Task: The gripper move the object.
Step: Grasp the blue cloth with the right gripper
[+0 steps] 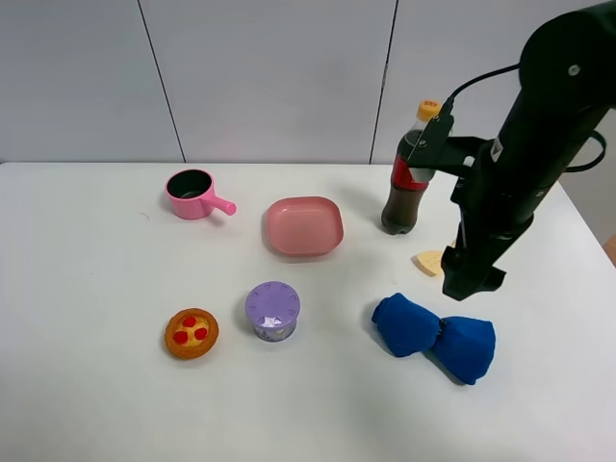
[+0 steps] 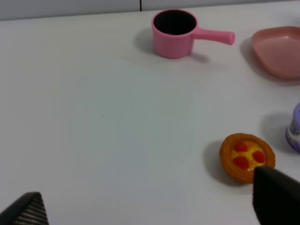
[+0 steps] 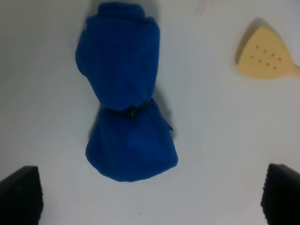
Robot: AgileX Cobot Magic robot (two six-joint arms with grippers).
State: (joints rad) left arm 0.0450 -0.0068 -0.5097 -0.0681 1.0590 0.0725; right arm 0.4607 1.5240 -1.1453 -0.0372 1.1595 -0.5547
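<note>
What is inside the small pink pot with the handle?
The pink pot shows only a black interior; no item is visible in it. Its near wall covers part of the bottom, so a small flat thing there cannot be excluded.

White desk [image 1: 87, 385] fills the lower two thirds of the frame; matte, evenly lit, shadows soft. Behind it, pale grey panelled wall [image 1: 269, 77] across the top; two dark slanted seams [image 1: 162, 82], upper left and upper centre-right.
</note>
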